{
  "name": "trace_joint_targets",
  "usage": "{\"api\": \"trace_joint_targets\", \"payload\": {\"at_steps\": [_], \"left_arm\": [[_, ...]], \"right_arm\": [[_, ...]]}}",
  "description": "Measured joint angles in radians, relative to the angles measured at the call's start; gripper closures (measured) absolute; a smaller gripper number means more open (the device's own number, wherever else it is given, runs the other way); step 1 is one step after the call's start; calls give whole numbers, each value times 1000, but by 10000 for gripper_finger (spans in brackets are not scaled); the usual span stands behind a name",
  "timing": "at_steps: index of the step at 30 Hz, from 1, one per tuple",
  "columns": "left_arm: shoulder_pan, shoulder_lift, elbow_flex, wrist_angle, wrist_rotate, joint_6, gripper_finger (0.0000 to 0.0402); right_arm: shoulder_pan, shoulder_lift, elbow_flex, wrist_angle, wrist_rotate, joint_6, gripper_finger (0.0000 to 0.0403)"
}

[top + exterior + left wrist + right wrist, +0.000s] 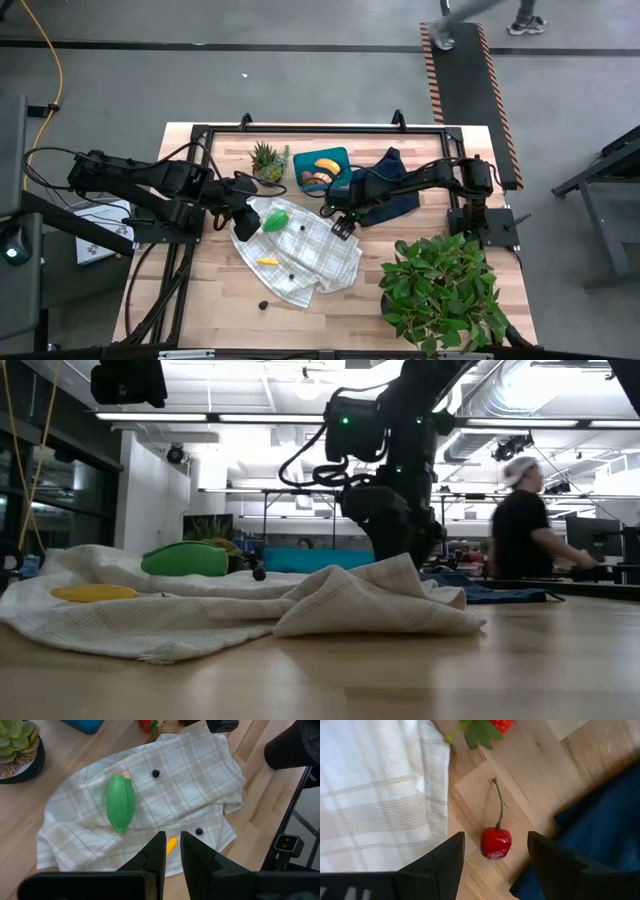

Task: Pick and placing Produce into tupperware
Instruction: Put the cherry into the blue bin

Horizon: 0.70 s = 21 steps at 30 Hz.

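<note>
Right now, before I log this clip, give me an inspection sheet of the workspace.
Surface: wooden table, partly covered by a checked cloth.
Job's things: tupperware holds a banana; green piece, yellow piece and dark berries on the cloth; cherry on bare wood.
Clutter: small potted plant, leafy plant, navy cloth.
Grippers: right gripper open around the cherry; left gripper nearly closed, empty, above the cloth.
Cables: yellow cable hanging beside the table.
Surroundings: person behind the table.

A light wooden table (190, 300) is seen. On it are laid a checked white cloth (310, 255), a dark navy cloth (395, 195), a teal tupperware (335, 158), two potted plants and a red cherry (495, 842).
</note>
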Motion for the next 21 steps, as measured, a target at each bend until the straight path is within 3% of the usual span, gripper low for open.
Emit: {"api": "trace_joint_targets", "payload": {"at_steps": [21], "left_arm": [[0,0,0,0,11,0,355]], "right_arm": [[-13,1,-1,0,-31,-15,197]]}}
